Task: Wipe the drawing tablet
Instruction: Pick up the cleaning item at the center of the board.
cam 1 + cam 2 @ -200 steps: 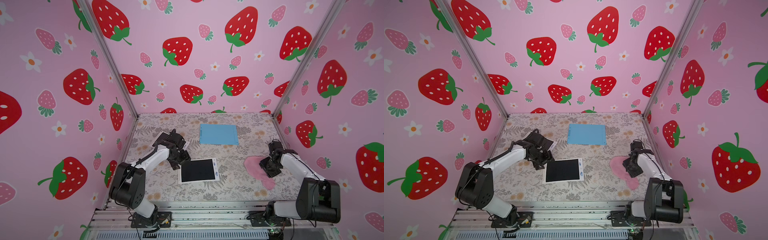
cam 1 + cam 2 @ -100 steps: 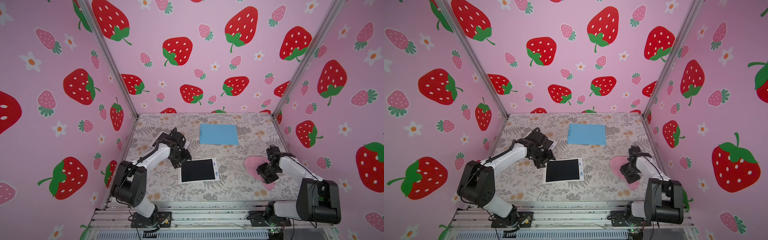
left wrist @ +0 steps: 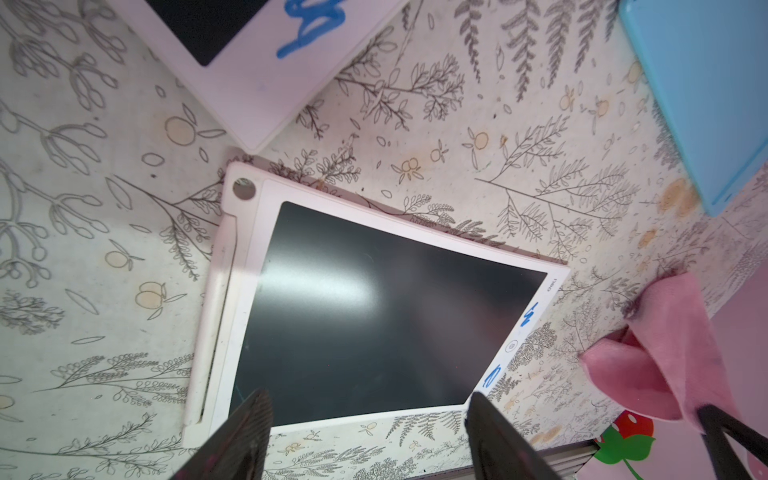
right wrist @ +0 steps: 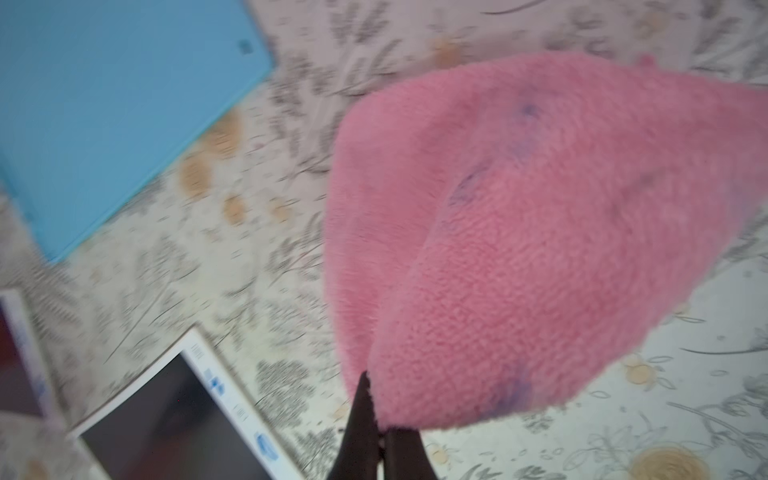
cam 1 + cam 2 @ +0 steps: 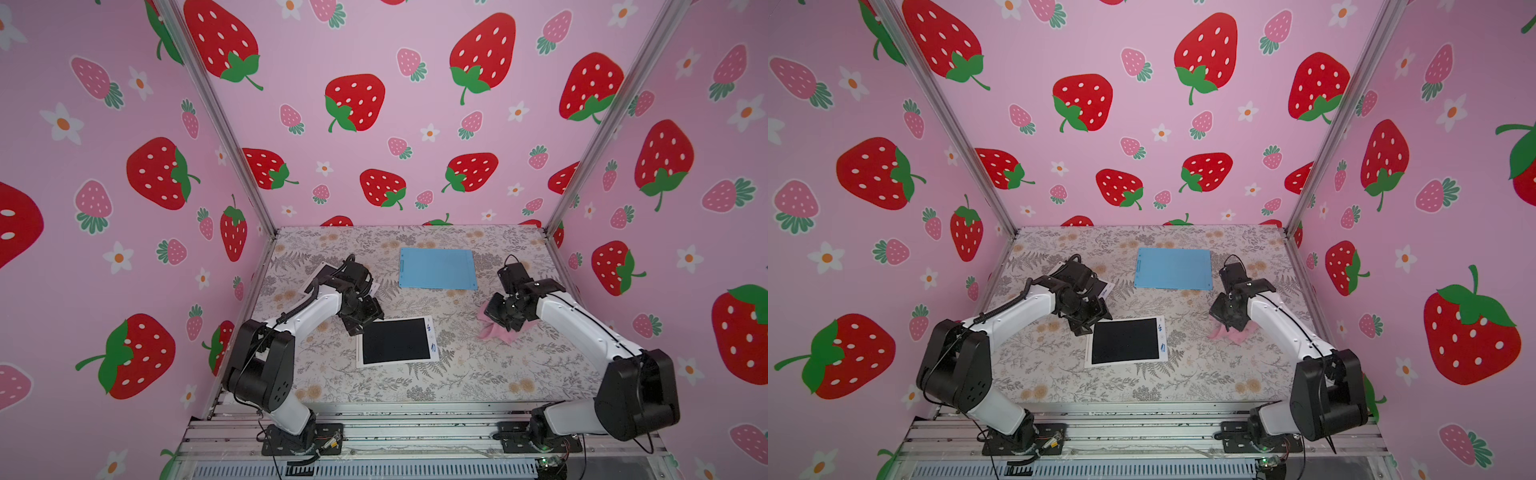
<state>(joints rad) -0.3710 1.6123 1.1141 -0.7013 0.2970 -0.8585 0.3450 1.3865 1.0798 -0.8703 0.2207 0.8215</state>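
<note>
I have the white drawing tablet (image 5: 396,341) lying flat on the floral table (image 5: 457,374), dark screen up, with blue scribbles on its bezel strip; those marks are, I judge, what the wipe is for. My left gripper (image 5: 360,318) hovers right at the tablet's corner with its fingers spread apart and holding nothing (I read that as a brace, ready to pin the tablet so it cannot slide under the cloth). Out beyond the tablet's marked edge, my right gripper (image 5: 500,318) is pinched tight on the pink cloth (image 4: 519,232), which hangs bunched from the fingertips with its lower fold seemingly brushing the table; the cloth already carries faint blue smudges. It is near the tablet but not touching it.

Counting: two arms, one cloth, three slabs. Those are the tablet in hand, a second white tablet (image 3: 249,62) just behind the left gripper, also scribbled blue, and a blue board (image 5: 436,268) farther back.
</note>
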